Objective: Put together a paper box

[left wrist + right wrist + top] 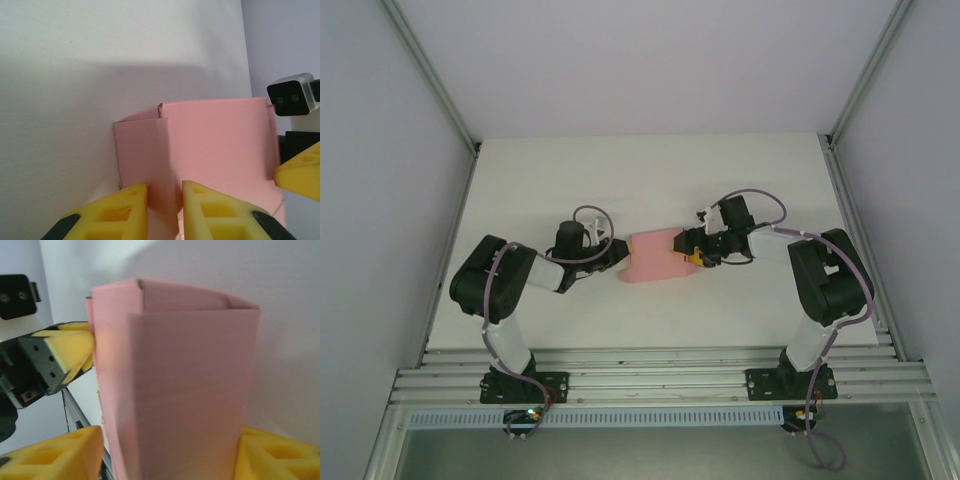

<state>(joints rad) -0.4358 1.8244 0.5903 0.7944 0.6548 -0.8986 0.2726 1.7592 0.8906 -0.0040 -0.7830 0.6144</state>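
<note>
- We are seeing the paper box, thin matte pink card creased into a rectangular sleeve, lying mid-table on the white table.
- Left gripper, at the box's 9 o'clock, is straddling a flap; we cannot tell whether it is clamping.
- Right gripper, at 3 o'clock, is closing on the box's walls.

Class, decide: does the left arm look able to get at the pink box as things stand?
Probably yes: the left gripper sits at the paper box's left end, fingers either side of a flap, nothing between.
</note>
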